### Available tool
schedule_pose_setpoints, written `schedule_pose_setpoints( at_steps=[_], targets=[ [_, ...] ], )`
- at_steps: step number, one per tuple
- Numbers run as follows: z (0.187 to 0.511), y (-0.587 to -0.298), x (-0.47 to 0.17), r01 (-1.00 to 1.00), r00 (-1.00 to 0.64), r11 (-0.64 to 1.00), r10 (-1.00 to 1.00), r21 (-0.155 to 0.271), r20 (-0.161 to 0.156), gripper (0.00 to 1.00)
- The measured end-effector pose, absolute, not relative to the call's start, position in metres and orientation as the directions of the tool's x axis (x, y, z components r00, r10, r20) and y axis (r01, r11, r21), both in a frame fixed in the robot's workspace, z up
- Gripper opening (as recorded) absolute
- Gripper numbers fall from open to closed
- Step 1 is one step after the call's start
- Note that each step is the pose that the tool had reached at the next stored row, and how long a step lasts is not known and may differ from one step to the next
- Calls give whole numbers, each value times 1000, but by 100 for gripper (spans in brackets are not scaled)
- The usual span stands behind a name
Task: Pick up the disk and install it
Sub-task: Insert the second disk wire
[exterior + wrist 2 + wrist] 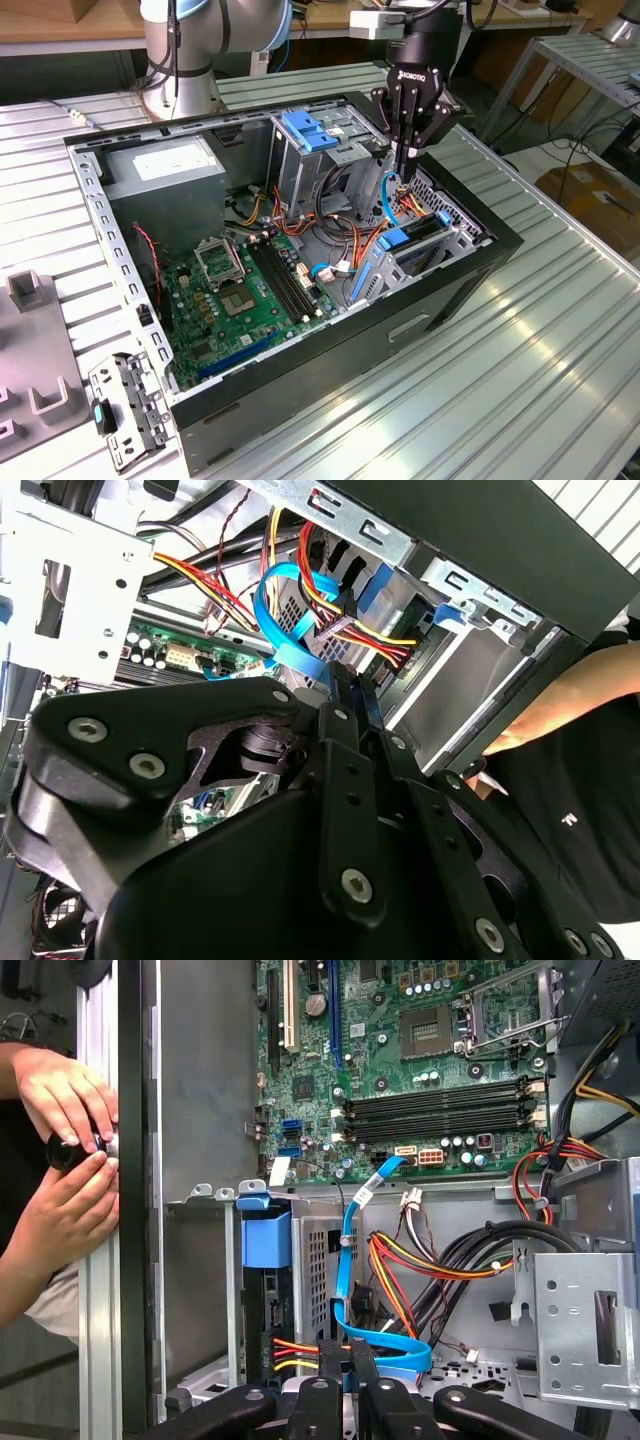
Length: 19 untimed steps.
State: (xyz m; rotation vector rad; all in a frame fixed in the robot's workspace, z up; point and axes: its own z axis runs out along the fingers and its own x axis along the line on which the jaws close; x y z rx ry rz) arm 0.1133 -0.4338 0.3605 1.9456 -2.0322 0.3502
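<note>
The disk, a dark drive in a bright blue carrier, sits in the low drive cage at the case's corner on the exterior view's right. In the first wrist view the disk shows end-on, with its blue tab at the cage mouth. My gripper hangs at a tilt just above and behind it, fingers shut together. In both wrist views the fingertips meet at the looping thin light-blue cable and the red-and-yellow power plug. Whether the gripper pinches the cable is hidden.
The open black case holds a green motherboard, a power supply and a tall grey cage with a blue clip. A person's hands hold a dark knob just outside the case wall. A loose metal bracket lies on the table.
</note>
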Motion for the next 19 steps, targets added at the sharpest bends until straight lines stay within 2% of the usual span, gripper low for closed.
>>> schedule_pose_setpoints(
  at_steps=[4, 15, 18, 19],
  targets=[
    [360, -434, 113, -998, -33, 50, -924, 34, 381, 16],
    [359, -446, 103, -999, -27, 36, -936, 21, 351, 16],
    [359, -451, 102, -999, -28, 35, -949, 17, 313, 16],
    [359, -453, 102, -999, -28, 34, -957, 18, 290, 16]
  ],
)
